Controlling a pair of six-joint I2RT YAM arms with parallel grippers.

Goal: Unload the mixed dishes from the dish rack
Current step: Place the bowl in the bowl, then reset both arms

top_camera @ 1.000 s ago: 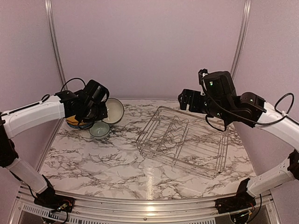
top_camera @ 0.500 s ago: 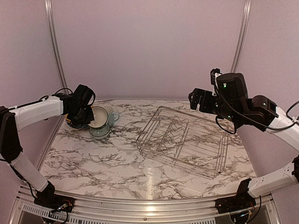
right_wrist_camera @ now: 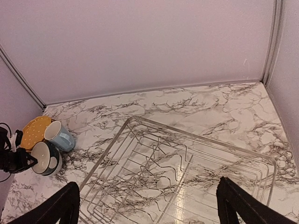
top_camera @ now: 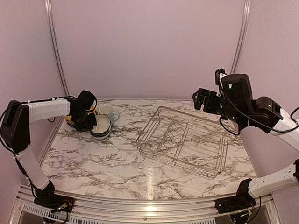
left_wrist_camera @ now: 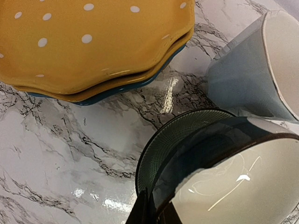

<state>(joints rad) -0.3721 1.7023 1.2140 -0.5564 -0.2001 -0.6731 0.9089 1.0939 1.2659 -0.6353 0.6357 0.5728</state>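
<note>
Dish rack (top_camera: 184, 140) sits right of centre on the marble desk (top_camera: 103, 163), same spot as a second ago. Desk veining shows through its wires and upright dividers. Its near corner is cut off in the right wrist view.

Right end effector (top_camera: 204, 100) hangs above the rack's far right corner, fingers spread wide and gripping nothing. It has drifted right and a little further back over the last second. From its own camera only the two dark fingertips (right_wrist_camera: 56, 207) show at the bottom edge.

Far left of the desk is where the change is. The left end effector (top_camera: 91, 123) has come down. A second ago it held the upper bowl (left_wrist_camera: 233, 182) up in the air, tilted with its cream inside facing the camera. Now that bowl is low, sitting into the lower bowl (left_wrist_camera: 180, 133), with the fingers pressed together on its dark rim. Whether it is fully seated I cannot tell. The lower bowl shows only a textured dark-green crescent, the rest is covered.

Mug (left_wrist_camera: 247, 79) is light blue and just beside the bowls on the far side. A second ago it was hidden behind the raised bowl. Its handle is not visible in the wrist view.

Yellow plates (left_wrist_camera: 93, 42), two stacked with white dots, lie left of the mug. A blue plate (left_wrist_camera: 119, 89) under them shows only a thin edge. From above the arm hides most of this stack.
</note>
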